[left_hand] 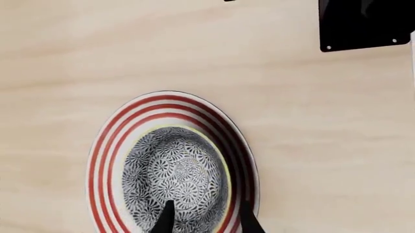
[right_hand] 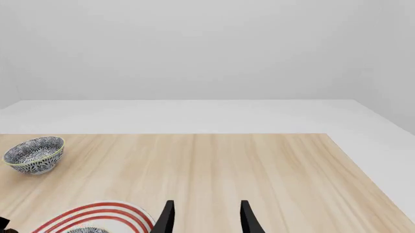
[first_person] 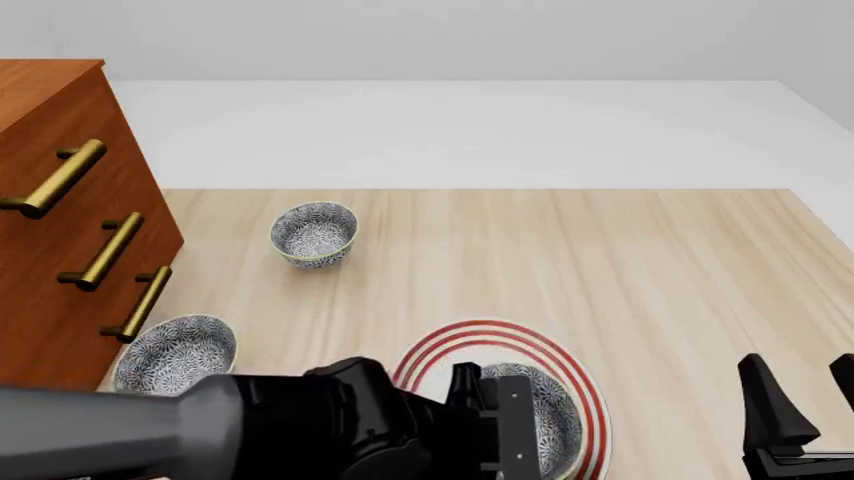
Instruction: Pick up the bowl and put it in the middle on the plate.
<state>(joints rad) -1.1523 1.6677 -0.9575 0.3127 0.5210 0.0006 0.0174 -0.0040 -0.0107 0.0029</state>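
- Near the front edge of the table (first_person: 641,270), the bowl (left_hand: 176,180) sits inside the plate (left_hand: 109,145), about in its middle, red rings showing around it.
- Left gripper (left_hand: 206,219) hangs over it, fingers spread apart: one tip over the bowl's inside, the other outside its rim on the right; whether they touch it I cannot tell.
- Right gripper (right_hand: 205,217) is at the near right, well apart from the plate, fingers apart and holding nothing.
- A second bowl (first_person: 315,234) stands far left; a third bowl (first_person: 174,354) sits beside the wooden drawer chest (first_person: 67,230).
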